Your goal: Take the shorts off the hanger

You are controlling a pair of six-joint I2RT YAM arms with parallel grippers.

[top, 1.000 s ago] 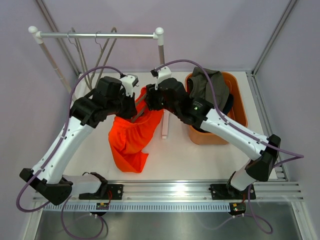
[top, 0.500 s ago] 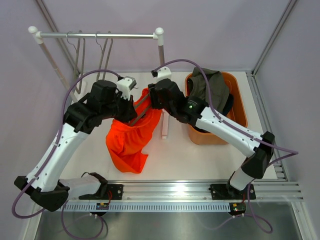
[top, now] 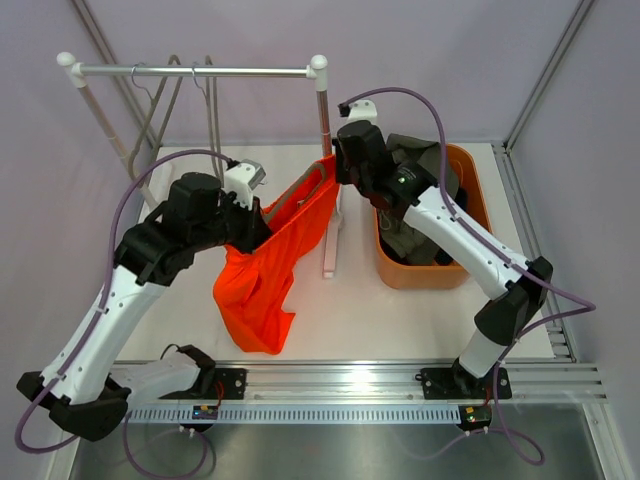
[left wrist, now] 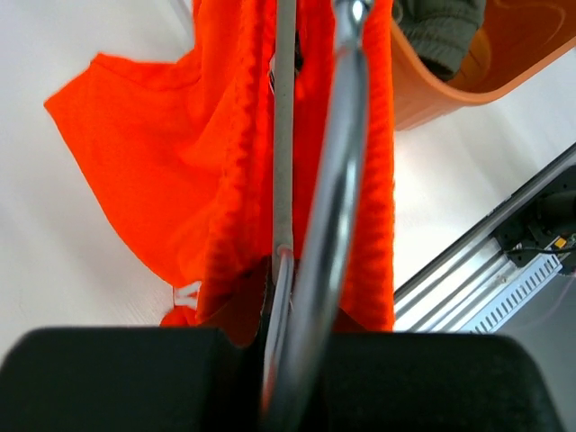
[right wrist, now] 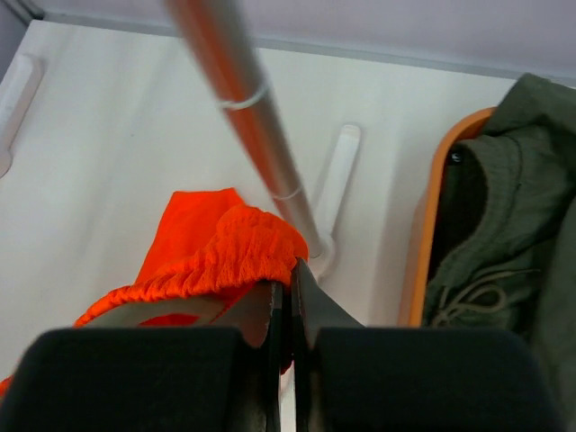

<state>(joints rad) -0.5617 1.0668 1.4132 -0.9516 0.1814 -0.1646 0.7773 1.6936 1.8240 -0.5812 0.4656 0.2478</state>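
sitting on the white counter (top: pixel 380 320), an orange bin (top: pixel 425 275) is holding olive-grey shorts (right wrist: pixel 504 180); left gripper (left wrist: pixel 290 337) is clamping the hanger (left wrist: pixel 284 135), right gripper (right wrist: pixel 290 306) pinching orange shorts (top: pixel 262 275)

The orange shorts (top: pixel 262 280) are seen as matt cloth, gathered rough at the waistband. The hanger's hook is rendered in glossy polished metal, the bin (top: pixel 483 215) in smooth plastic.

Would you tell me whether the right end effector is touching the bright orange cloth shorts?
Touching: the right wrist view shows the right end effector pinching the bright orange cloth shorts at their waistband.
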